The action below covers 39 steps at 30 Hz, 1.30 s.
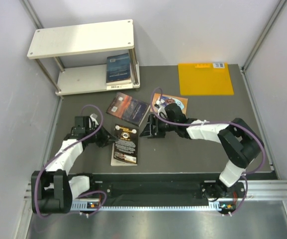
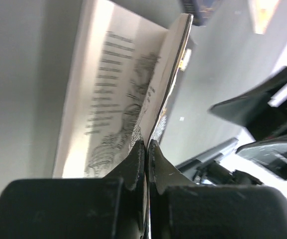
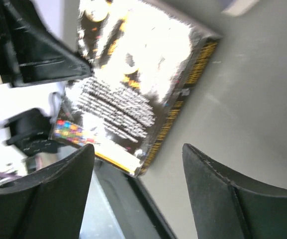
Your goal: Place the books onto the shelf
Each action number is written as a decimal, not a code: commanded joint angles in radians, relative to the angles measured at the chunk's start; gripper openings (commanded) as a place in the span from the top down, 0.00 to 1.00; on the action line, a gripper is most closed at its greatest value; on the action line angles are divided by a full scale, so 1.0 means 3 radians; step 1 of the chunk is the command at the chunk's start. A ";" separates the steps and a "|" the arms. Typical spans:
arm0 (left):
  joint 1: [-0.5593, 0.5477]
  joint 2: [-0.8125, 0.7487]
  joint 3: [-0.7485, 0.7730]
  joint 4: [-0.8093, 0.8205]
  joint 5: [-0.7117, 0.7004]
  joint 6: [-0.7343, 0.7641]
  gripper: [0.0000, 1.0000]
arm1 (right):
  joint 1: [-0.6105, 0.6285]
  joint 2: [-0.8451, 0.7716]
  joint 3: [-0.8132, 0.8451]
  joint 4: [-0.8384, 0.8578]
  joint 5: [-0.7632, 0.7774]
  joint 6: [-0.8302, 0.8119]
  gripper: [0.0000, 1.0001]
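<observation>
It looked like a robotics lab test cell. A left arm (image 1: 66, 152) and a right arm (image 1: 208, 132), trailing purple cables (image 1: 91, 110), were mounted on a metal rail (image 1: 158, 205) along the near edge of the worktop (image 1: 198, 159). Plain pale panels (image 1: 9, 74) walled in the grey worktop, which carried a small white shelf (image 1: 83, 37) at its far left corner and a black book (image 1: 126, 144) near its middle.
</observation>
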 commanded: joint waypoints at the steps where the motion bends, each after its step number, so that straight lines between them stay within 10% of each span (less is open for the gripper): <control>1: -0.0022 -0.0210 0.0083 0.0375 0.0417 -0.0203 1.00 | 0.0031 0.0119 -0.0188 0.1238 -0.0380 0.0568 0.28; 32: -0.0017 -0.0564 -0.0045 0.1393 0.0990 -0.1160 1.00 | 0.0026 0.0631 -0.0342 0.2274 -0.0671 0.1250 0.28; 36: -0.0022 -0.0513 -0.0106 0.1327 0.1062 -0.1124 1.00 | 0.0026 0.0687 -0.0378 0.2641 -0.0682 0.1449 0.44; 39: -0.0022 -0.0441 -0.0127 0.1133 0.1087 -0.0940 1.00 | 0.0031 0.0738 -0.0383 0.2836 -0.0702 0.1557 0.75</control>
